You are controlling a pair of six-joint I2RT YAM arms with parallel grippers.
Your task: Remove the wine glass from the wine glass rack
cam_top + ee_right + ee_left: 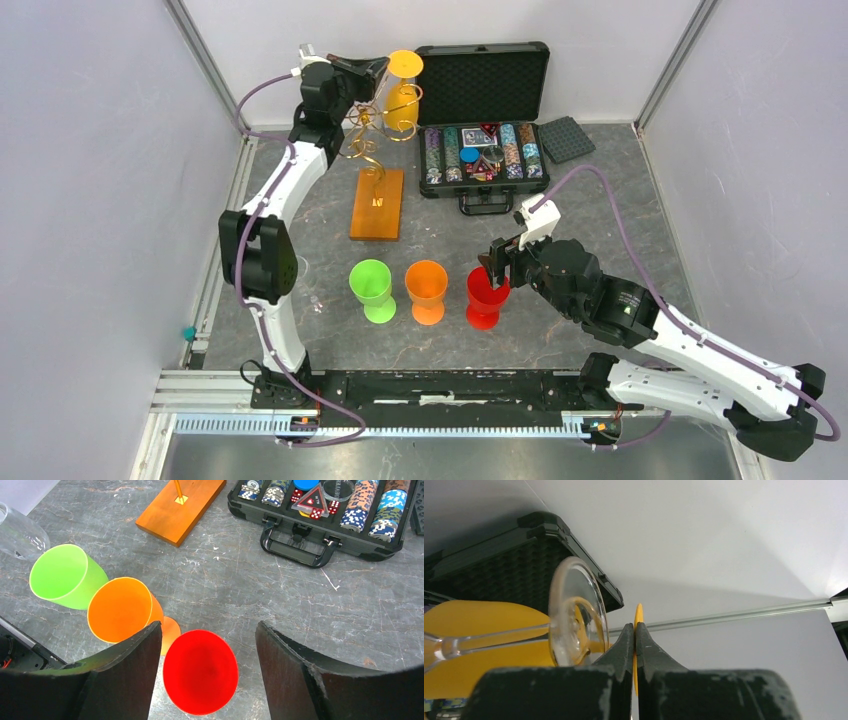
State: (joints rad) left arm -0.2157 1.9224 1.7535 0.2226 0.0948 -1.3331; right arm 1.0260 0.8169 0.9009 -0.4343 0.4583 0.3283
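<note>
The wine glass rack's golden wire tree (365, 140) stands on its orange wooden base (378, 203) at the back of the table. A yellow wine glass (402, 105) hangs upside down on it, its foot (405, 63) on top. My left gripper (380, 68) is shut on the rim of that yellow foot (638, 614), seen edge-on between the jaws of the left gripper (635, 625). A clear wine glass (574, 617) hangs just left of the fingers. My right gripper (492, 262) is open over the red wine glass (200, 672), in the right wrist view (208, 625) too.
A green glass (372, 288), an orange glass (427, 290) and the red glass (485, 297) stand in a row at the front. An open black chip case (480, 110) and a dark foam pad (566, 138) lie at the back right. A clear glass (17, 532) stands at the left.
</note>
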